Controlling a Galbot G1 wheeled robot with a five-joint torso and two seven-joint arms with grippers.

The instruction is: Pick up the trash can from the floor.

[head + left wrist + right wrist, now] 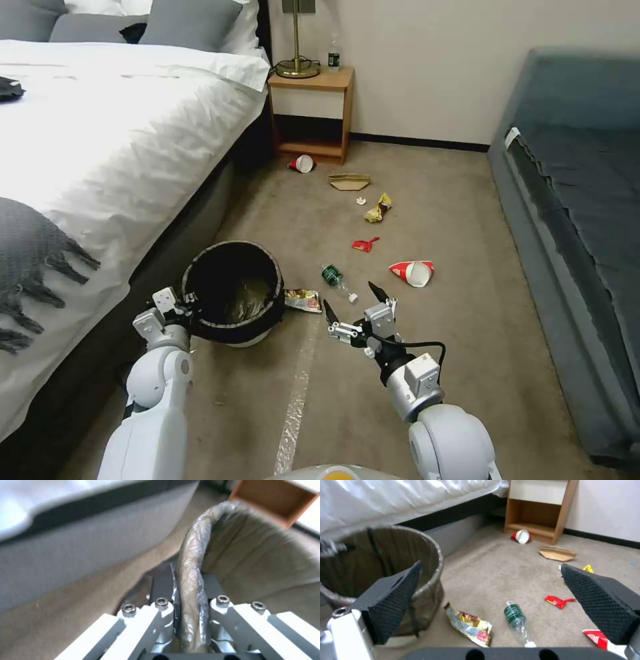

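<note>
Head view, lower left of the frame: we log the small round white trash can with a black plastic bag liner (233, 293), standing on the beige-grey short carpet floor (427, 347) just beside the bed with white linen (100, 133). The can sits slightly tilted, its white base showing at the lower edge.

Left gripper (190, 308): at the can's left rim. In the left wrist view we see its jaws closed narrow on the liner-covered rim (191, 580), one finger (163, 587) outside the wall, the other inside.

Right gripper (353, 308): lower centre of the head view, above the carpet, to the right of the can and apart from it. In the right wrist view (493, 597) its black textured pads (396, 600) stand spread wide, holding nothing.

Other items on the carpet, centre frame: a crumpled snack wrapper (303, 300) just right of the can; a clear plastic bottle with green label (335, 279); a red-and-white paper cup (413, 272); a small red wrapper (364, 245). A pale tape strip (297, 393) runs down the lower centre. A wooden nightstand (312, 113) stands at upper centre.
</note>
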